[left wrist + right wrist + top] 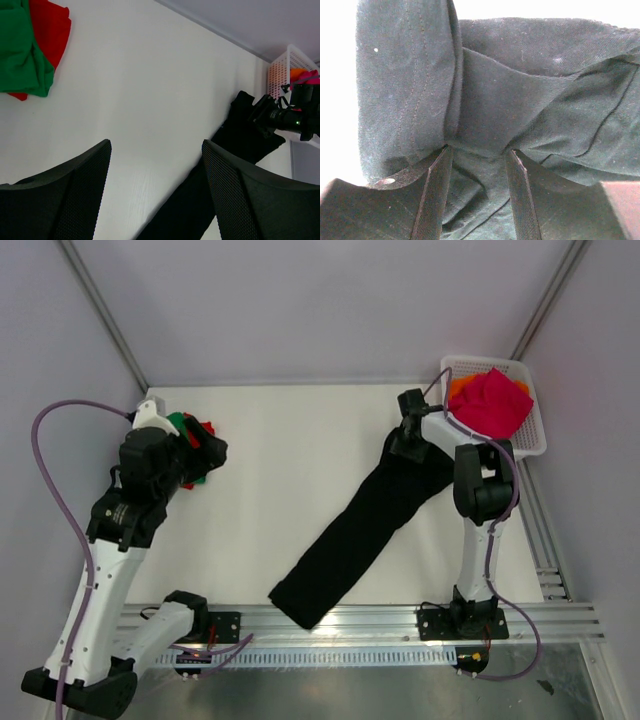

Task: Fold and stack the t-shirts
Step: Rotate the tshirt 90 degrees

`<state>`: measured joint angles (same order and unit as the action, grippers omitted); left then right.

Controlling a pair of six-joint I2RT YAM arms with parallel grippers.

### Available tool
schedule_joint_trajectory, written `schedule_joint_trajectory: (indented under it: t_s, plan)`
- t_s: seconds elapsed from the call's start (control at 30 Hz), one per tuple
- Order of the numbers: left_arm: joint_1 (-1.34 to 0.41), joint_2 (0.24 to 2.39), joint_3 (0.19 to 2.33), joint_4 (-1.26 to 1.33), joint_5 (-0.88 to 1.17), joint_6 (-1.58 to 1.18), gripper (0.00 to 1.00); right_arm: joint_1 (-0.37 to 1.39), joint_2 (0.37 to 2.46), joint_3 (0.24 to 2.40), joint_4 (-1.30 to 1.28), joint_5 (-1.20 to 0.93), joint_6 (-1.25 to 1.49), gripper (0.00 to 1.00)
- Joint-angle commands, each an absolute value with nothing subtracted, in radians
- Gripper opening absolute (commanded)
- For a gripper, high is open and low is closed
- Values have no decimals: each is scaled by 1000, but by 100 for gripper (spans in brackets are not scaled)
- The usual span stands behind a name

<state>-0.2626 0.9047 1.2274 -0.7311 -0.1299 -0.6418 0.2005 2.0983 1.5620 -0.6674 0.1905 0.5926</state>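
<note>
black t-shirt [530, 95]: matt woven cloth | table [300, 460]: smooth matt white | basket [537, 425]: white plastic lattice

I can read no text, brand, number or sign in any of my three views. The only candidate is a small pale marking on the black housing of the left arm [120, 510], left of centre in the overhead view. It is too small for me to make out.
</note>
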Motion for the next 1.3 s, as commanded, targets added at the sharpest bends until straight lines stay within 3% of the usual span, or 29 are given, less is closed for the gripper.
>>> schedule_joint_trajectory:
  t_s: [0.0, 0.3, 0.87, 1.0, 1.27]
  plan:
    - [-264, 884, 1293, -755, -167, -618, 76, 207, 2137, 1621, -597, 20, 545, 50]
    - [-264, 887, 1322, -790, -164, -612, 76, 270, 2215, 1776, -552, -283, 428, 50]
    - [-264, 805, 1319, -885, -235, -614, 76, 500, 2430, 2227, -624, -433, 385, 51]
    - [-264, 776, 1305, -897, -250, -618, 77, 526, 2378, 2151, -573, -329, 414, 51]
    - [-264, 765, 1256, -877, -227, -652, 77, 534, 2036, 1814, -521, -5, 477, 50]
